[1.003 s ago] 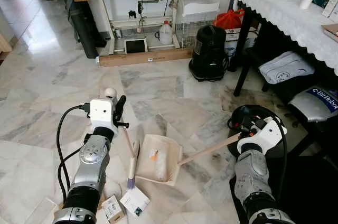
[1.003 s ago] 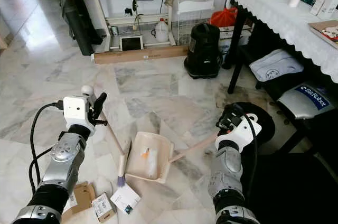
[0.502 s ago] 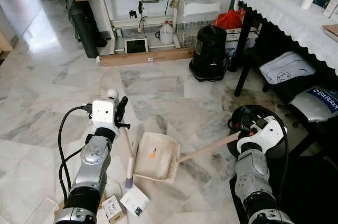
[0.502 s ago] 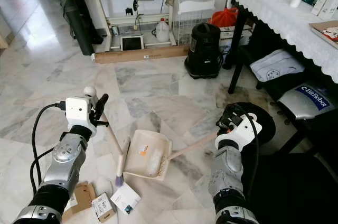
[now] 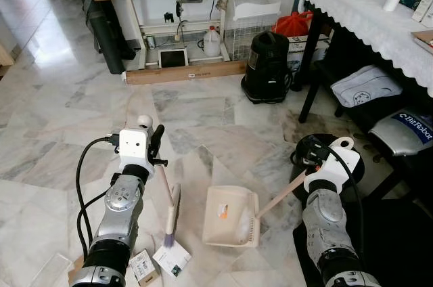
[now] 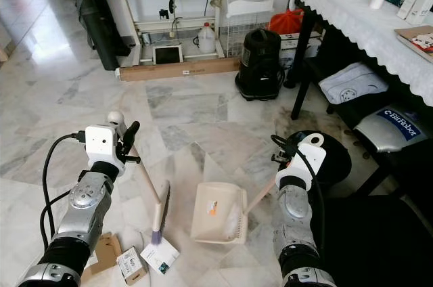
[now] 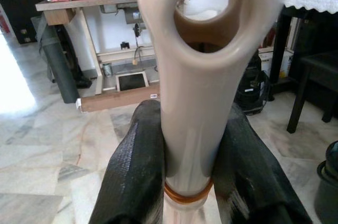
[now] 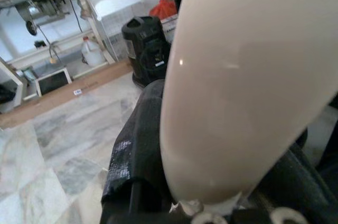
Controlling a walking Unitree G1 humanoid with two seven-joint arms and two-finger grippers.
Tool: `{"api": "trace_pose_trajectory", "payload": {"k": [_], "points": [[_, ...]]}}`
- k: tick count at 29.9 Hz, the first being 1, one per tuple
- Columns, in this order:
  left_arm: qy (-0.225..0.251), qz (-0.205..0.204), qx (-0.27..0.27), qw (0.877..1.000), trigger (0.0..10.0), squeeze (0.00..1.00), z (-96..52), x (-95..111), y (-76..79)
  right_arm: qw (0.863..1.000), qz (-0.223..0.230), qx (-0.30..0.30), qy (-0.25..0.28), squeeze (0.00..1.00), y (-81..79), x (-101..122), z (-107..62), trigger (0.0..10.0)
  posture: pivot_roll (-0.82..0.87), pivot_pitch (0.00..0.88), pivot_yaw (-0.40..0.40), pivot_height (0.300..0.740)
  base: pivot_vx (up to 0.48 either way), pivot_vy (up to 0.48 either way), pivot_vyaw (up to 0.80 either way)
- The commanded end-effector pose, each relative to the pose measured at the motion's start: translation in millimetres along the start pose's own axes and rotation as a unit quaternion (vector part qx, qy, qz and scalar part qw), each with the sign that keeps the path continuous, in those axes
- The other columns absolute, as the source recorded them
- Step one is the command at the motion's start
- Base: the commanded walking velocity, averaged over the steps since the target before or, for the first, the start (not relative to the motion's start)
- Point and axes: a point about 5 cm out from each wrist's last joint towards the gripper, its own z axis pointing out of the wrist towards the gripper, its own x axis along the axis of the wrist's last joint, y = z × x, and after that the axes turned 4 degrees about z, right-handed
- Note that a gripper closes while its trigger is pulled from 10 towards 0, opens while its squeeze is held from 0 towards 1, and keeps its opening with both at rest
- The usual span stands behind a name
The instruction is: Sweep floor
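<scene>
Gripping broom (image 5: 170,214) and dustpan (image 5: 231,216).

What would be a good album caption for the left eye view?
Left gripper holds a small broom and right gripper a cream dustpan with an orange scrap inside, set apart on the marble floor.

brooms: 1 (image 5: 170,211) | dustpans: 1 (image 5: 231,216) | grippers: 2, left (image 5: 155,143), right (image 5: 306,158) | small boxes on floor: 2, one (image 5: 143,265), another (image 5: 172,258) | black vacuums: 1 (image 5: 268,67) | white jugs: 1 (image 5: 213,42) | foot pedals: 1 (image 5: 174,59)
</scene>
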Motion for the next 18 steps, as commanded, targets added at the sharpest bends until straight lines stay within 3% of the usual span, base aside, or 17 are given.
{"api": "trace_pose_trajectory", "payload": {"k": [1, 12, 18], "points": [[0.028, 0.007, 0.004, 1.000, 10.0, 0.00, 1.3, 9.5, -2.0, 0.999, 0.005, 0.009, 0.039, 0.00, -6.4, 12.8, 1.4, 10.0, -0.04, 0.000, 0.010, 0.740, 0.000, 0.000, 0.00], [0.036, 0.012, 0.008, 0.999, 10.0, 0.00, -1.3, 11.3, -1.8, 0.999, -0.004, 0.010, 0.040, 0.00, -9.4, 10.5, -2.9, 10.0, -0.03, 0.000, 0.013, 0.740, 0.000, 0.000, 0.00], [0.035, 0.011, 0.008, 0.999, 10.0, 0.00, -2.0, 10.4, 0.8, 0.999, -0.002, 0.016, 0.042, 0.00, -11.2, 9.9, -4.9, 10.0, -0.03, 0.000, 0.014, 0.740, 0.000, 0.000, 0.70]]}}
